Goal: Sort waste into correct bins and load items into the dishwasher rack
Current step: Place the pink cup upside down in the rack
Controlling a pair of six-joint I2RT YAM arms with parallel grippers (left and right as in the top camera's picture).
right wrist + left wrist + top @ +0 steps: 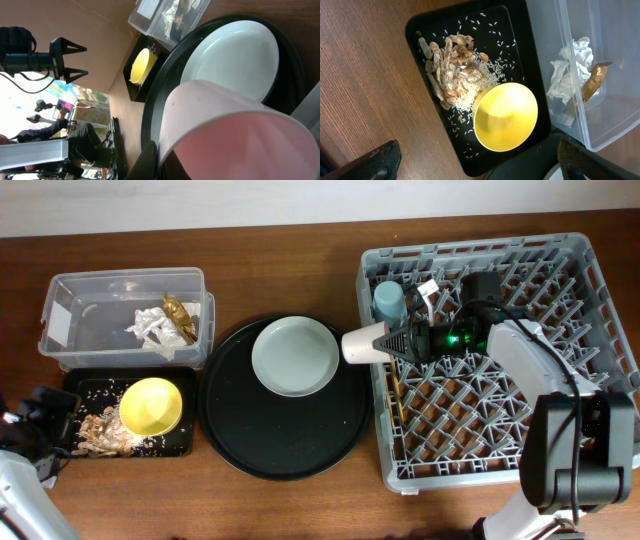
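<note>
Worktop: brown wood, pale wall beyond.
Dishwasher rack: grey, fills the right side.
Pink cup: sideways over the rack's left edge, pinched in my right pincer. Likely light, rigid and smooth, so I hold across its wall.
Left pincer: spread, near-left corner.
</note>
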